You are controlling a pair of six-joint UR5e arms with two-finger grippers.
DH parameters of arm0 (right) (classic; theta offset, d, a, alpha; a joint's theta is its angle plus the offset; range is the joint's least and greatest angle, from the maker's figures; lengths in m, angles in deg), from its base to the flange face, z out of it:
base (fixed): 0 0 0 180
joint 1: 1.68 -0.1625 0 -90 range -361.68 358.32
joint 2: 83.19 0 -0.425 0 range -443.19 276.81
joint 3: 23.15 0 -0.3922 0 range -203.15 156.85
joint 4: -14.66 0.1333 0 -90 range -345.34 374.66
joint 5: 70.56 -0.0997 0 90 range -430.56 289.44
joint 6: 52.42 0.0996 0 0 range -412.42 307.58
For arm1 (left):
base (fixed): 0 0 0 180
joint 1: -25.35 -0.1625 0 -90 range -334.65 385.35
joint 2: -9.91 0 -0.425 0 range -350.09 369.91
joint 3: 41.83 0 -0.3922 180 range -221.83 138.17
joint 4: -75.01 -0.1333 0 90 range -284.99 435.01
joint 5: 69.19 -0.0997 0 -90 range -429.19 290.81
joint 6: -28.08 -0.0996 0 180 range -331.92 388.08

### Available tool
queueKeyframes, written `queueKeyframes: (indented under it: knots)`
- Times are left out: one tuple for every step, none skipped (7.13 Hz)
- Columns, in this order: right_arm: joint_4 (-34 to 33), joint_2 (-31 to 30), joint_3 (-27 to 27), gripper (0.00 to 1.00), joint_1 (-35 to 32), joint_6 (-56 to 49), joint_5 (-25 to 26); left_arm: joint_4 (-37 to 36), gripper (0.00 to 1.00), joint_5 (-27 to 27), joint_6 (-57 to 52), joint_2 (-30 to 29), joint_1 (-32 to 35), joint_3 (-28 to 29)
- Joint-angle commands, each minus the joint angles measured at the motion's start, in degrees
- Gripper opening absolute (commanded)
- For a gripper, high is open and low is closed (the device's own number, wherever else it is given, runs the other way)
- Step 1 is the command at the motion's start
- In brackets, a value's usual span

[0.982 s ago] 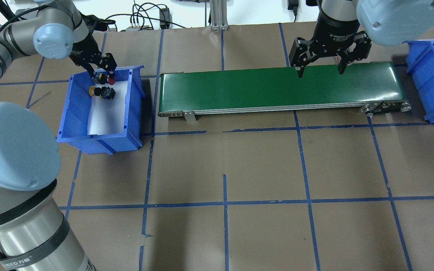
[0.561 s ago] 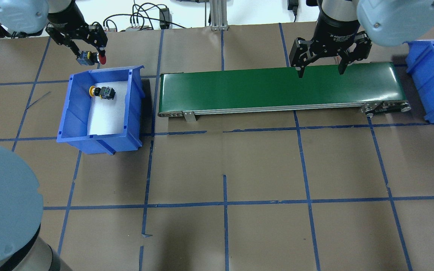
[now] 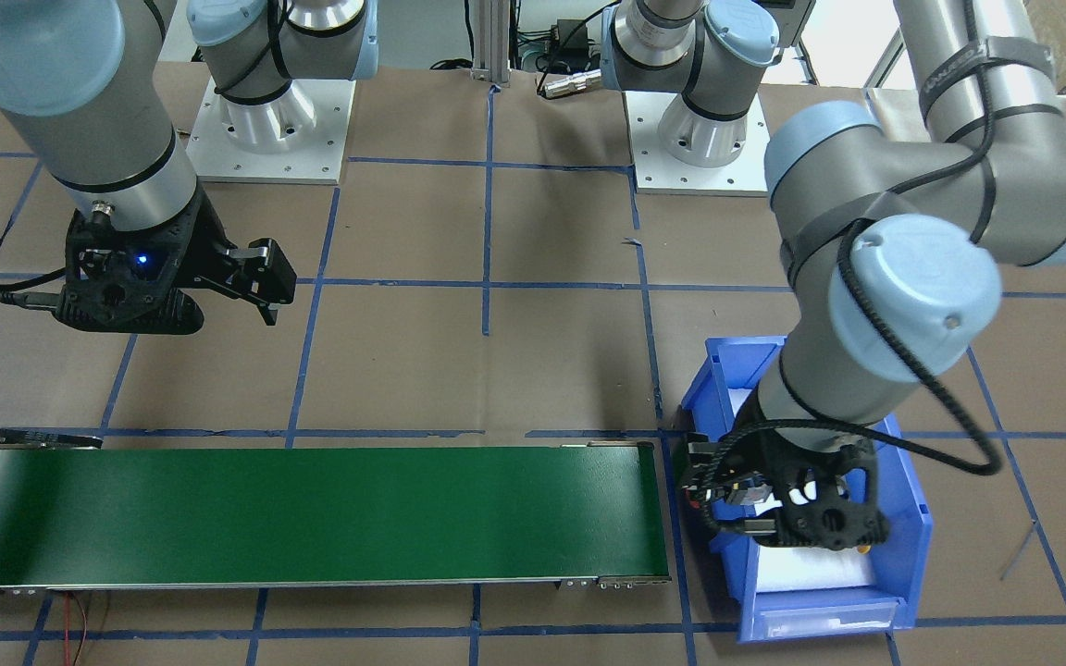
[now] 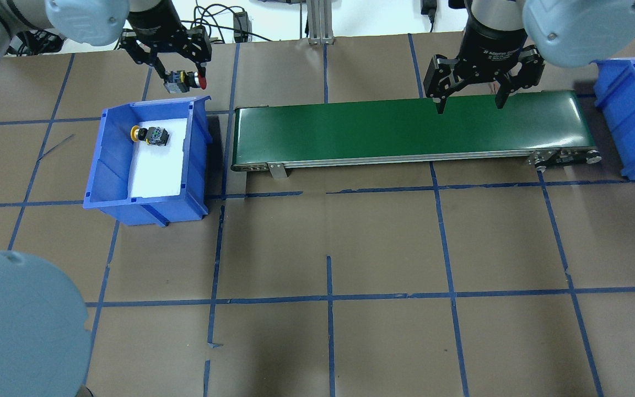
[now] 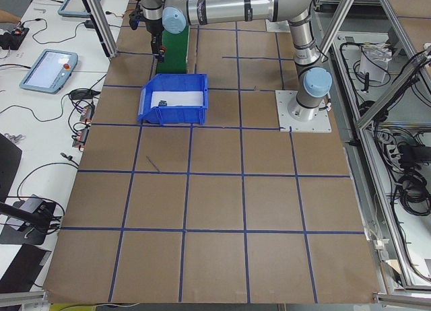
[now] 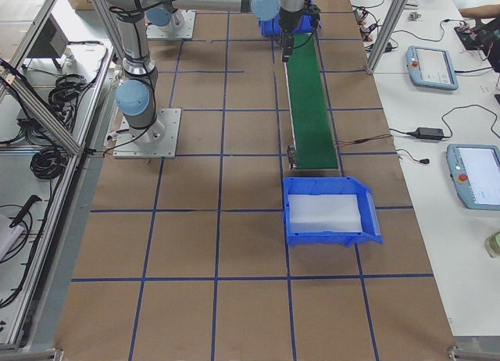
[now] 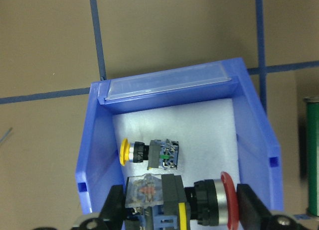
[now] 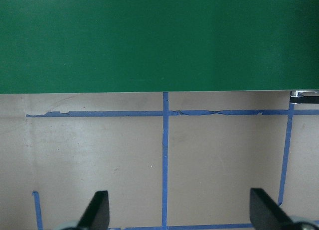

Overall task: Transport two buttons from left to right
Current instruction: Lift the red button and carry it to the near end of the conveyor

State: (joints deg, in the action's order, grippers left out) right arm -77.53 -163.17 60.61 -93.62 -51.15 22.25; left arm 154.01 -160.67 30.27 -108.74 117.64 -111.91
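Gripping the red button (image 7: 185,202) by body and cap, the left gripper (image 4: 182,75) hangs raised above the left blue bin (image 4: 109,165), with the red cap pointing right towards the green conveyor belt (image 4: 405,127). The yellow button (image 4: 150,134) lies on its side on the white liner at the bin's far end, cap to the left. The right gripper (image 4: 468,105) hovers with fingers spread wide and nothing between them over the table just in front of the belt's near edge, towards its right end, near the right blue bin (image 4: 620,127).

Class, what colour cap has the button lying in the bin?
Yellow; the button shows best in the left wrist view.
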Motion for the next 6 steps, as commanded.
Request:
queueKeyframes:
  knots:
    - [0.0,0.0,0.0,1.00,0.0,0.0,0.0,-1.8,0.47,0.2,1.0,-4.2,3.9,-0.1]
    - [0.0,0.0,0.0,1.00,0.0,0.0,0.0,-3.0,0.47,1.3,1.5,-5.8,5.1,-0.1]
    - [0.0,0.0,0.0,1.00,0.0,0.0,0.0,-3.2,0.47,2.2,4.2,-6.2,6.0,-0.1]
    - [0.1,0.0,0.0,1.00,0.0,0.0,0.0,-3.7,0.56,2.0,4.9,-6.3,6.8,-0.1]
    - [0.1,0.0,0.0,1.00,0.0,0.0,0.0,-3.8,0.85,1.6,5.0,-6.4,6.9,-0.6]
    - [0.1,0.0,0.0,1.00,0.0,0.0,0.1,-3.8,1.00,1.4,4.9,-6.1,6.9,-0.5]
